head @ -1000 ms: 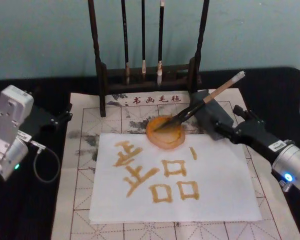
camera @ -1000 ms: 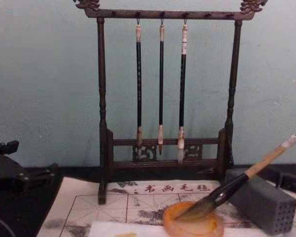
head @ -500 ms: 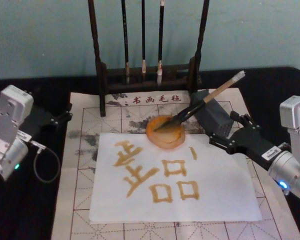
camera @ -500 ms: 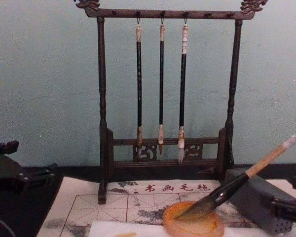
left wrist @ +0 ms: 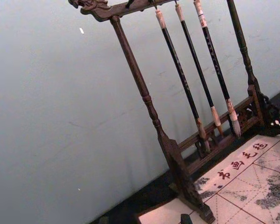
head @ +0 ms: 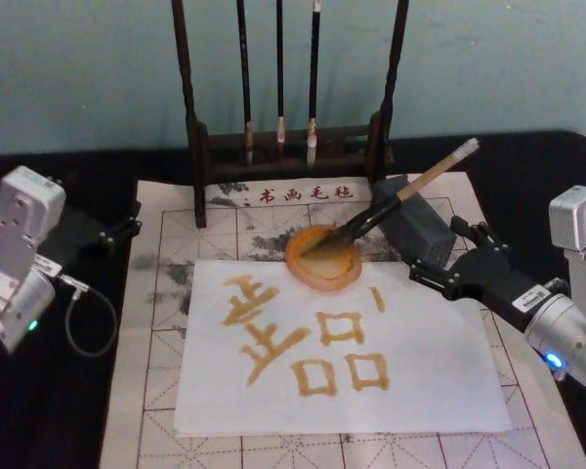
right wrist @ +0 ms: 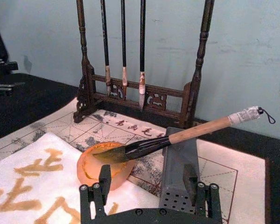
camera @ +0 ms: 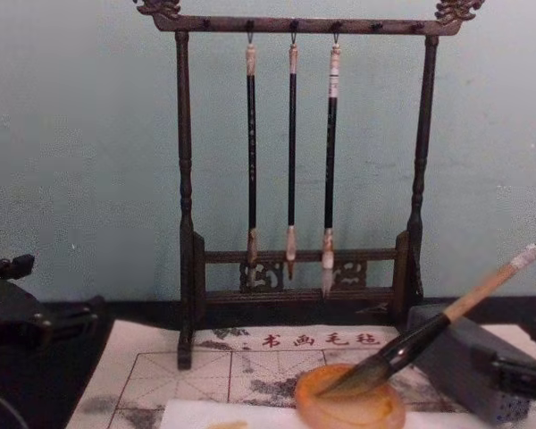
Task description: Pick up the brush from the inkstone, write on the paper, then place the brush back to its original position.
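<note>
The brush [head: 400, 199] lies with its dark bristle tip in the orange inkstone [head: 321, 271] and its tan handle propped on a grey block [head: 410, 223]. The white paper [head: 337, 342] in front of the inkstone carries several golden characters. My right gripper [head: 433, 247] stands open just right of the block, clear of the brush. In the right wrist view its fingers [right wrist: 103, 179] straddle the block [right wrist: 177, 170], below the brush [right wrist: 177, 136] and inkstone [right wrist: 95, 164]. My left gripper [head: 117, 227] is parked open at the mat's left edge.
A dark wooden rack [head: 288, 137] with three thin hanging brushes [camera: 291, 161] stands behind the inkstone. A beige felt mat [head: 156, 322] with red grid lines lies under the paper on the black table. The pale blue wall is close behind.
My right gripper has barely moved, only turning a little beside the block. The brush stays in the inkstone, leaning on the block. The left arm has not moved.
</note>
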